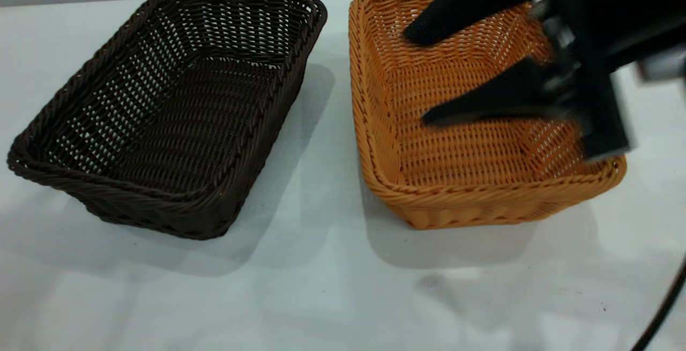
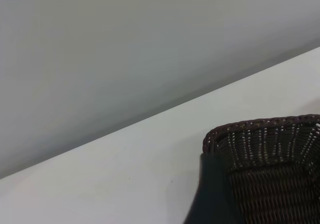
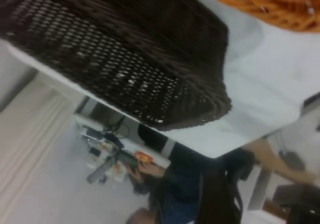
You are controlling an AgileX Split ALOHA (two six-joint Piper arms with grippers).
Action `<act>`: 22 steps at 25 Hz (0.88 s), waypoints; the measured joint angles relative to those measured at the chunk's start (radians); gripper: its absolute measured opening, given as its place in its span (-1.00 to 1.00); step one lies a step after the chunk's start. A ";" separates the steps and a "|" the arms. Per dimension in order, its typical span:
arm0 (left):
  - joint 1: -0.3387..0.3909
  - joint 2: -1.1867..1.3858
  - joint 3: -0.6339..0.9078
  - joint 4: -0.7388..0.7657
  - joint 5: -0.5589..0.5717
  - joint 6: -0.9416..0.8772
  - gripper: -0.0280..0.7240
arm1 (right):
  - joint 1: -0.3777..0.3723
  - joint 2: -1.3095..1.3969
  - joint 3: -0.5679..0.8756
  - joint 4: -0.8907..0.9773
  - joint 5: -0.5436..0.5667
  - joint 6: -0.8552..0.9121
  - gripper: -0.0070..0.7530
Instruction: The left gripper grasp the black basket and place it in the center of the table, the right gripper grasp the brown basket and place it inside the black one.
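Black basket point(image 1: 171, 110): on table point(image 1: 321, 265), just left of brown basket point(image 1: 471, 120).
Right gripper point(image 1: 415, 75): over brown basket, fingers spread, pinching nothing.
Left gripper: fingers impossible to tell.

A plain grey wall point(image 2: 125, 49) rises behind (past the table's edge, a person point(image 3: 175, 184) sits amid clutter).

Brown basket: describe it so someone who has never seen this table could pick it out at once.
On the white table two rectangular woven baskets sit side by side, apart. The brown basket is the one at the exterior view's right, under the right gripper, whose open fingers reach over its inside. Its orange-tan weave and the small loop on its far end set it apart from the black basket.
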 joint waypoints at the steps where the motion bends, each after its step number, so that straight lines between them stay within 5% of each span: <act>1: 0.000 0.000 0.000 0.000 0.000 0.000 0.26 | 0.026 0.017 0.000 0.020 -0.012 -0.001 0.18; 5: 0.000 0.000 0.000 -0.002 0.001 0.000 0.26 | 0.085 0.072 0.000 0.094 -0.032 -0.004 0.18; 22: 0.000 0.048 0.000 -0.005 0.006 -0.001 0.26 | 0.082 0.251 -0.010 0.132 -0.061 -0.159 0.18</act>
